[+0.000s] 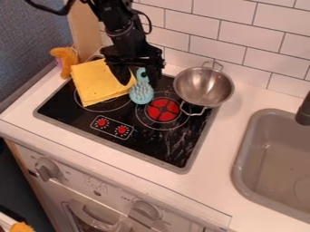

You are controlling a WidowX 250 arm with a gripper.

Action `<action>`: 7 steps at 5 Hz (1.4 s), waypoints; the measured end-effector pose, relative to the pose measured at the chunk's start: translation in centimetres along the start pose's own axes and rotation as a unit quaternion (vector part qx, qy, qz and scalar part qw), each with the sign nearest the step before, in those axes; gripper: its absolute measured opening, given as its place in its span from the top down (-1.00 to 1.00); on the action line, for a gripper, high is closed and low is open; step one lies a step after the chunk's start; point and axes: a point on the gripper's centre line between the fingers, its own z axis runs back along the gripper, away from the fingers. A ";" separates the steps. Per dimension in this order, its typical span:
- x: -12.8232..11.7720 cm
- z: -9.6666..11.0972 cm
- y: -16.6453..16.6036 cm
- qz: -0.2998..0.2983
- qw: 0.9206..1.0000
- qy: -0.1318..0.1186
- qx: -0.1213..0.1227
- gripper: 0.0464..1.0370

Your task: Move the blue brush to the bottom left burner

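Blue brush (141,93) is located at the gripper (140,84), which hangs down over the rear part of the black cooktop (136,147). The gripper's fingers stand apart, with the brush's handle showing in the gap between them. The brush head points toward the front of the cooktop, bristles facing up. It lies just beside the right-hand edge of a yellow cloth (97,84) and at the rear left of the red burner (163,109), over part of the ring around it.

The cloth is folded and covers part of another burner ring (103,111). At the right rear, a metal pan (203,86) with two loop handles sits upright, near the red burner. Two red control markings (122,130) are noted inside an outlined panel toward the front left.

Farther out, an orange item (65,61) rests at the left rear on the white counter (209,174). White tiles (242,38) line the wall behind. A grey sink (242,174) with a dark faucet (304,111) is set at the right. A white oven front (91,181) with knobs is below the counter.
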 end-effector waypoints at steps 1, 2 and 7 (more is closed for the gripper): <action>-0.8 -1.6 0.3 0.004 1.000 0.023 0.004 -0.93; -0.8 -2.6 0.1 0.003 1.000 0.029 0.011 -0.93; -0.8 -3.6 -0.6 -0.014 0.999 0.032 0.019 -0.07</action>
